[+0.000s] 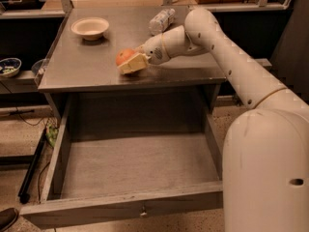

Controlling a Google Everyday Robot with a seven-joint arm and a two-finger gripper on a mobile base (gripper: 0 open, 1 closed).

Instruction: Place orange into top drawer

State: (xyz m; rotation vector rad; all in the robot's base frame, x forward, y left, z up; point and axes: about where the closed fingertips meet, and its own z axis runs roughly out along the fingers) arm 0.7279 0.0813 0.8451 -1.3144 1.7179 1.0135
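Your pincer (127, 65) is closing on the orange (123, 55), low over the counter (87, 69) near its front edge; the top drawer (120, 207) stands pulled wide open just below.

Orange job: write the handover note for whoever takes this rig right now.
Pincer: against the orange, near the front edge of the tabletop. A firm grip cannot be confirmed.
Top drawer: pulled open below the tabletop, nothing in it.
Done: drawer open, pincer at the orange.
Left: secure the orange, lift it, carry it forward past the table edge, lower it into the drawer, release.
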